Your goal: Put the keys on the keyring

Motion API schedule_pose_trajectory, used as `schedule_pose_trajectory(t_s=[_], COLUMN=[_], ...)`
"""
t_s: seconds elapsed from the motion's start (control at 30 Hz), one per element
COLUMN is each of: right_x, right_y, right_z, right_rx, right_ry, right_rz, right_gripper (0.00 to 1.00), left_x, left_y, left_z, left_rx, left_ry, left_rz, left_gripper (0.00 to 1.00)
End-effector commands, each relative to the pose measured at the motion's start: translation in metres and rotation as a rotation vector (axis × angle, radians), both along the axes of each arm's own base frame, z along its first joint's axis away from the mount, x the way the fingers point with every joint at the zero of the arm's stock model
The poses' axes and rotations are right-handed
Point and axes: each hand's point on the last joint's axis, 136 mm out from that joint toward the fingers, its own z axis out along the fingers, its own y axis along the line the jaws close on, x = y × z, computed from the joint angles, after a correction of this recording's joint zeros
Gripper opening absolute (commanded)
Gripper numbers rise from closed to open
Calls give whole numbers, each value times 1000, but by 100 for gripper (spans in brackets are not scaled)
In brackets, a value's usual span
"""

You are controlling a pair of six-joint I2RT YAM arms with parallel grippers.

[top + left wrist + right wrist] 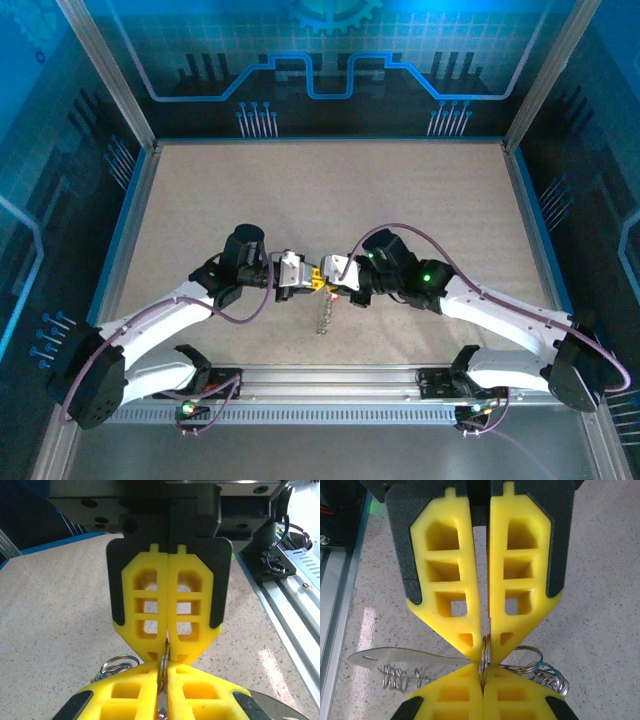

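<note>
Meeting tip to tip over the counter (420, 200), left tool (311, 279) and right tool (329, 284) are both clamped on the keyring (484, 652), held edge-on between them. Hold one grip firm and twist the other slightly to split the coil. Likely key (333, 297), a red speck just below the tips, feeds in there.

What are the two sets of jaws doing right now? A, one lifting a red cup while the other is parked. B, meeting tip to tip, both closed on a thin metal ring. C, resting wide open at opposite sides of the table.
B: in both wrist views the yellow left jaws and right jaws meet tip to tip, each closed on the edge of a thin silvery ring above the speckled table.
</note>
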Motion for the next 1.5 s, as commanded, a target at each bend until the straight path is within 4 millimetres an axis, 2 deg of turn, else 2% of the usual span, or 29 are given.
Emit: schedule_pose_trajectory(t_s=[0.0, 0.1, 0.17, 0.3, 0.43, 0.57, 0.8, 0.97, 1.47], right_x=[1, 3, 2, 4, 0, -4, -5, -4, -3], right_y=[9, 8, 8, -1, -11, -17, -16, -14, -2], right_z=[21, 23, 25, 25, 28, 29, 27, 24, 33], right_rx=[48, 54, 71, 114, 162, 195, 200, 198, 283], right_ry=[-42, -50, -62, -55, -37, -23, -1, 4, 17], right_rz=[19, 10, 12, -4, 7, 13, 20, 24, 49], right_gripper=[0, 0, 1, 13, 13, 19, 19, 11, 12], left_x=[4, 5, 4, 0, -3, -9, -14, -17, -16], left_y=[-2, -1, -1, -2, -4, -5, -8, -9, -11], left_z=[5, 3, 5, 12, 24, 30, 36, 39, 40], left_rx=[15, 27, 26, -11, -73, -101, -149, -178, -205], left_ry=[-18, -18, -20, -22, -25, -20, -2, -2, 0], left_rz=[9, 18, 12, -2, -15, -60, -97, -120, -127], left_gripper=[12, 0, 0, 0, 0, 0, 0, 0, 0])
